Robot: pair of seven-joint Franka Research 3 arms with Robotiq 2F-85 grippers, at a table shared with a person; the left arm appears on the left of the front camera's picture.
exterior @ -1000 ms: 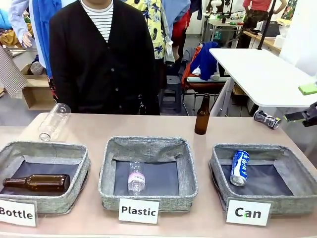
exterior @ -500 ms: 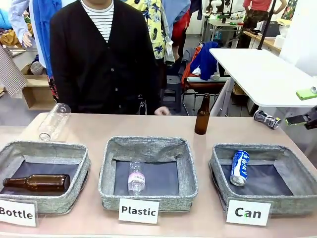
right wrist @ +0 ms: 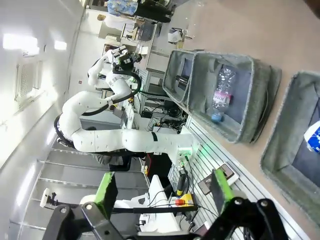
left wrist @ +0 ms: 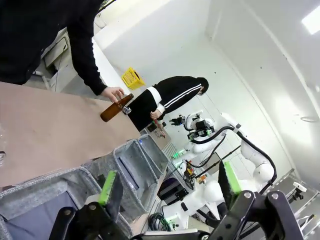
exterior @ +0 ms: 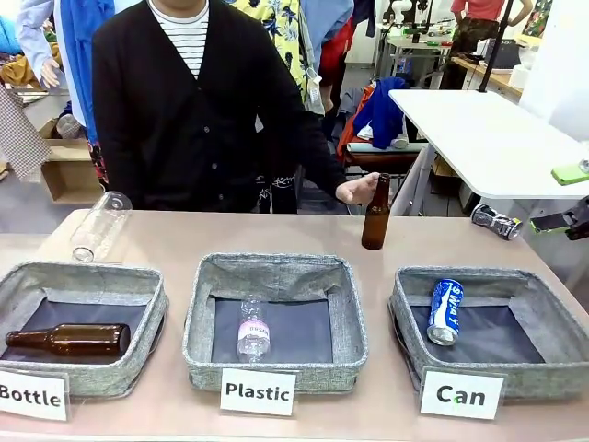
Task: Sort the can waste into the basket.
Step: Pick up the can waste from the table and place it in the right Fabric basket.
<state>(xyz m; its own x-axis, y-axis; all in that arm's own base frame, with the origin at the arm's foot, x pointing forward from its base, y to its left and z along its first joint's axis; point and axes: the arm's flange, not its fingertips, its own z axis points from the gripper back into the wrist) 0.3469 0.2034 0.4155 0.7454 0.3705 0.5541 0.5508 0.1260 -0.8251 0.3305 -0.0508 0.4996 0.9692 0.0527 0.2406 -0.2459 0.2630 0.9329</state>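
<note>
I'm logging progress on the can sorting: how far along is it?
Done: the blue can lies in the Can basket. In hand: nothing; the left gripper and right gripper are open and empty, while the person's hand is on the upright brown bottle. Left: the crushed can lies on the table, behind the basket.

Blue can cut off by right wrist view's edge

right gripper: jaws apart | plastic bottle in middle basket (lying flat)
</note>
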